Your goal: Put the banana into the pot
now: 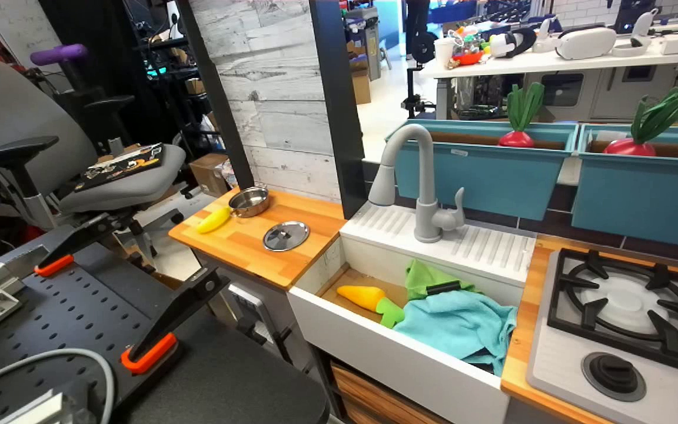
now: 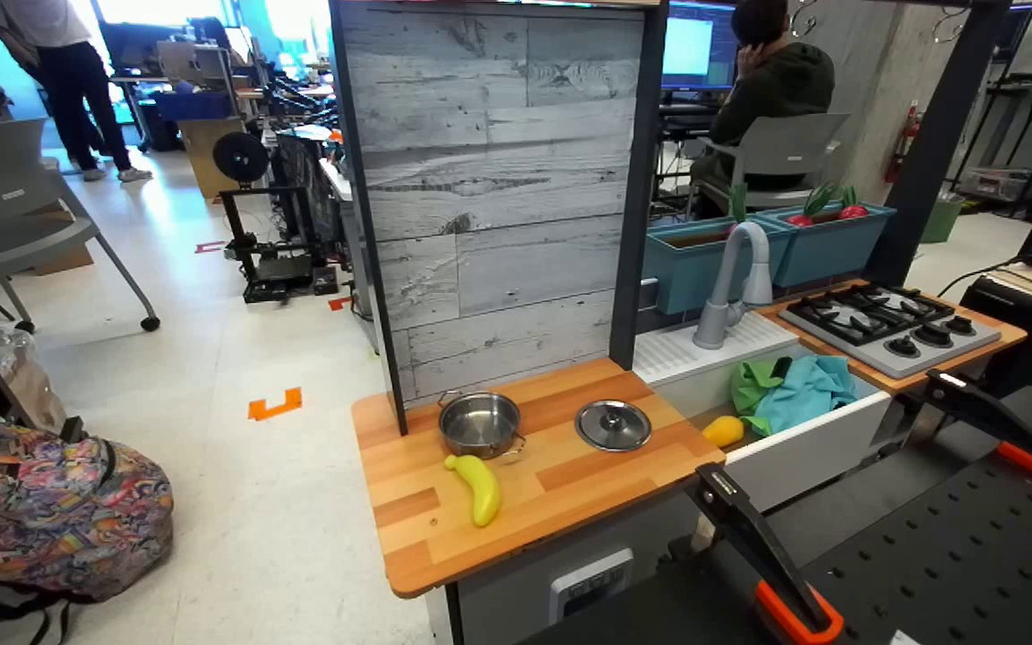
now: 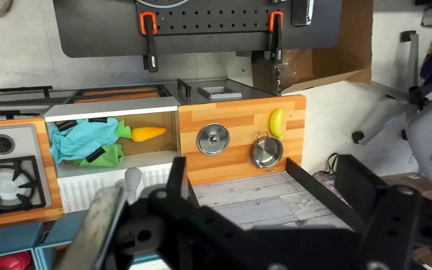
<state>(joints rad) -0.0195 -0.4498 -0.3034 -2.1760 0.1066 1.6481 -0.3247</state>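
The yellow banana (image 1: 214, 219) lies on the wooden counter beside the pot; it also shows in an exterior view (image 2: 477, 489) and in the wrist view (image 3: 276, 123). The small steel pot (image 1: 250, 202) stands upright without its lid and looks empty; it also shows in an exterior view (image 2: 480, 425) and in the wrist view (image 3: 267, 152). My gripper (image 3: 262, 162) shows only in the wrist view. Its black fingers are wide apart with nothing between them, high above the counter.
A steel lid (image 2: 613, 425) lies on the wooden counter (image 2: 570, 528) near the sink (image 1: 398, 377). The sink holds cloths and a toy carrot (image 1: 362, 297). A grey faucet (image 1: 427, 188), a plank wall (image 2: 498, 197) and a stove (image 1: 621, 306) stand around. Black clamps (image 2: 762, 546) sit on the dark table.
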